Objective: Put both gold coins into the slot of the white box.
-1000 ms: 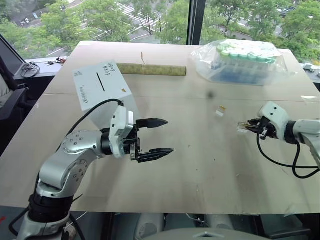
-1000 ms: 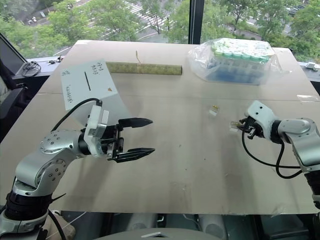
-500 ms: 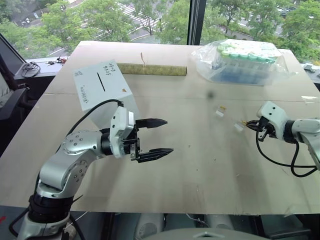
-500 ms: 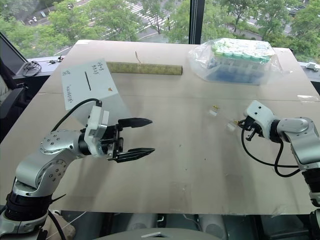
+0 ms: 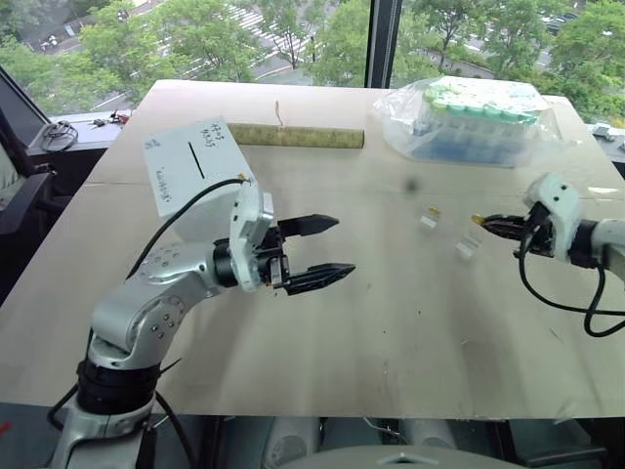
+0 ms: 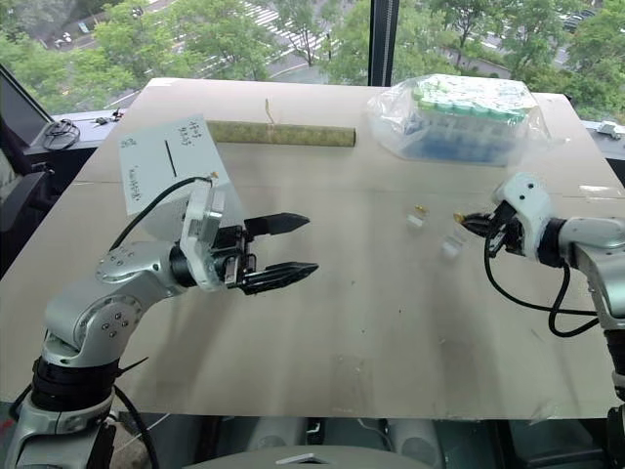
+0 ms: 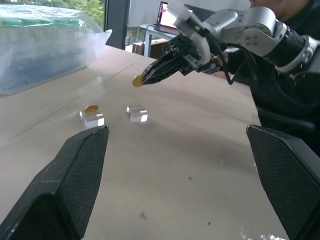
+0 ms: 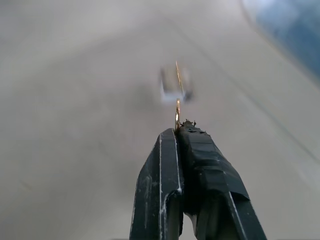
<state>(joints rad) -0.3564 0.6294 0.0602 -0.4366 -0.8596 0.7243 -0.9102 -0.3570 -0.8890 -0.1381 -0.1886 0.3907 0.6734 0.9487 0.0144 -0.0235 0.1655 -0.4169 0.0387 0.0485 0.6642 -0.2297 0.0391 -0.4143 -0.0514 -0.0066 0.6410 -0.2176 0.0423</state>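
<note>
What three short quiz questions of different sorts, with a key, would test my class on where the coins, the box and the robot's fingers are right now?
1. True or false: the right gripper pinches a gold coin at the tips of its fingers, above the table.
2. Where is the other gold coin?
A. in the slot
B. on a small clear block
C. in the left gripper
3. Fill in: the left gripper's fingers are ____, with nothing between them.

Key
1. True.
2. B: it rests on one clear block, beside a second clear block. The slot in the white box is far off, across the table.
3. Open.
</note>
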